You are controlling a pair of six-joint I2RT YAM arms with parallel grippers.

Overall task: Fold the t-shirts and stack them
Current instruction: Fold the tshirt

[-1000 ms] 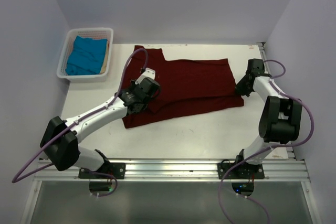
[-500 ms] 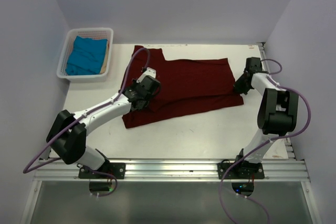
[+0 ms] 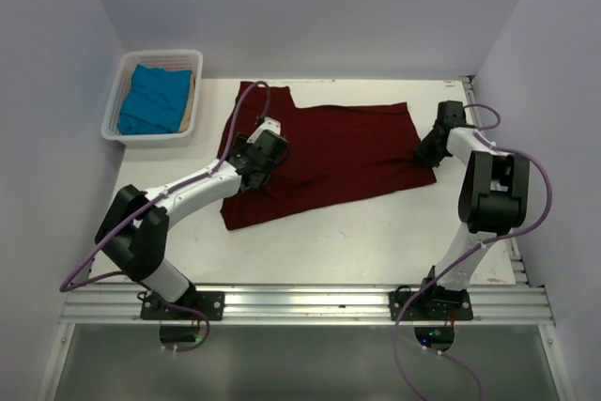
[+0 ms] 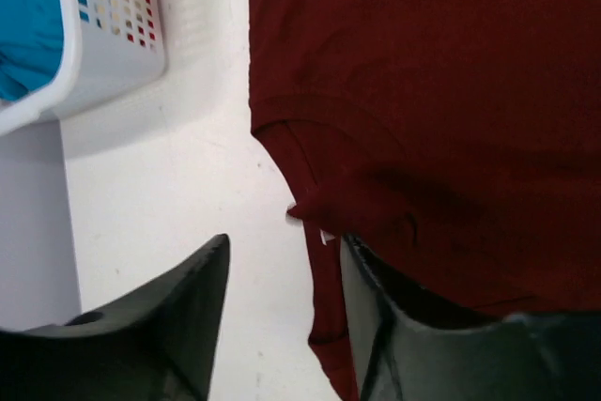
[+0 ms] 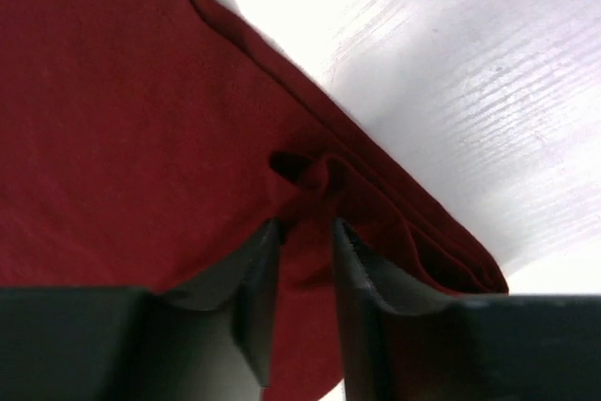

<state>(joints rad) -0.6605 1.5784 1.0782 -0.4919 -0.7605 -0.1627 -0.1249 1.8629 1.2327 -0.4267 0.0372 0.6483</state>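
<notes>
Teal t-shirt [image 3: 150, 100] in basket [image 3: 150, 137]; left gripper [image 4: 284, 249] spread, right gripper [image 5: 305, 227] slightly parted.

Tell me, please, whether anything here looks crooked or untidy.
The red shirt lies slanted, and its folded layers do not line up: the near left corner sticks out. A small pucker stands at its right edge. The blue shirt lies crumpled in the basket.

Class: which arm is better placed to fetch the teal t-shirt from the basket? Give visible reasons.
Left, probably: the left gripper is at the maroon t-shirt's basket-side edge; the right gripper is across the table from the white basket.
</notes>
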